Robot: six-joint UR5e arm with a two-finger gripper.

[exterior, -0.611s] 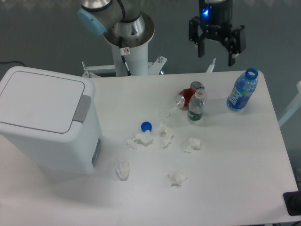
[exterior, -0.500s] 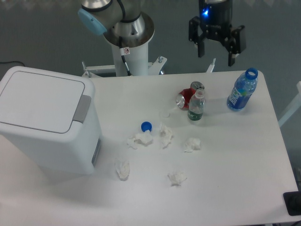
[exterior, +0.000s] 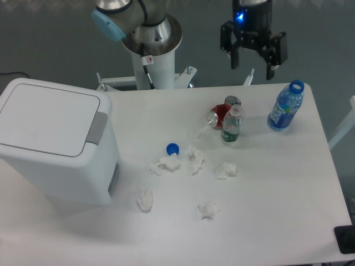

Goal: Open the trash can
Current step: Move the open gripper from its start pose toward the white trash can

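The trash can [exterior: 52, 144] is a large white boxy bin at the table's left side. Its flat lid is down and its grey push tab [exterior: 97, 128] faces right. My gripper [exterior: 252, 66] hangs open and empty high over the table's back right edge, far to the right of the trash can. Its two black fingers [exterior: 271, 67] point downward, spread apart.
A blue bottle [exterior: 285, 106] stands at the back right. A red can [exterior: 222, 113] and a small green bottle [exterior: 231, 125] sit mid-table. A blue cap [exterior: 173, 148] and several crumpled tissues [exterior: 194, 159] lie scattered in the middle. The robot base [exterior: 151, 50] stands behind the table.
My gripper has barely moved. Nothing else moved.
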